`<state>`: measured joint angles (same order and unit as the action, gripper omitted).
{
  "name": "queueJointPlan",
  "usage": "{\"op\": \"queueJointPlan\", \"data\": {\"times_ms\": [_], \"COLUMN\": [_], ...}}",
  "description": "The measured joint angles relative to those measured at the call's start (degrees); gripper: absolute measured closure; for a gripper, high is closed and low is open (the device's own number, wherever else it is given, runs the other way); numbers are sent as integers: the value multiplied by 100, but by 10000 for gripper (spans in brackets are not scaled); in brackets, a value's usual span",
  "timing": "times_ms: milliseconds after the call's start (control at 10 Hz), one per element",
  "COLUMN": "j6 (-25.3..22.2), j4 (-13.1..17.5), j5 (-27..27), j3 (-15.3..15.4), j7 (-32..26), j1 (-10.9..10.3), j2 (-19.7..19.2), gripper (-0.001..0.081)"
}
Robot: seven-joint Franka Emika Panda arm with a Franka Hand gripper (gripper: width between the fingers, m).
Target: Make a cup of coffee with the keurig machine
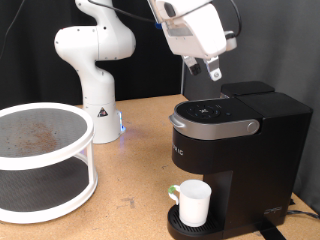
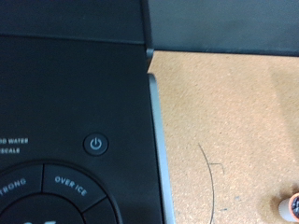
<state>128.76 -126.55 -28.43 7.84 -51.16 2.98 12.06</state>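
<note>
The black keurig machine (image 1: 235, 135) stands at the exterior view's right, its silver-grey handle down and its lid closed. The white cup (image 1: 193, 202) sits on the machine's round drip base, under the spout. My gripper (image 1: 205, 70) hangs just above the machine's top button panel, without touching it. The wrist view looks straight down on that panel (image 2: 75, 121): the power button (image 2: 96, 144) and the "STRONG" and "OVER ICE" buttons show. My fingers do not show in the wrist view.
A white two-tier round rack (image 1: 40, 160) stands at the exterior view's left. The arm's white base (image 1: 98, 110) is behind it. The table is cork-brown (image 2: 234, 103). A small round object (image 2: 291, 203) lies on it at the wrist view's edge.
</note>
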Motion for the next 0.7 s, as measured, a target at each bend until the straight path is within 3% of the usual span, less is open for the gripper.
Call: {"op": "queueJointPlan", "data": {"times_ms": [200,300,400,600,700], "j6": [0,0,0,-65,-139], "j4": [27,35,35,27,21], "j5": [41,41,41,40,40], "j3": [17,20,20,20,20], "j7": [-9,-58,-126,-247,-327], "j1": [0,0,0,0,0], "j2": [-98,-143,-185,-281,-346], "gripper": [37,217,217,562,562]}}
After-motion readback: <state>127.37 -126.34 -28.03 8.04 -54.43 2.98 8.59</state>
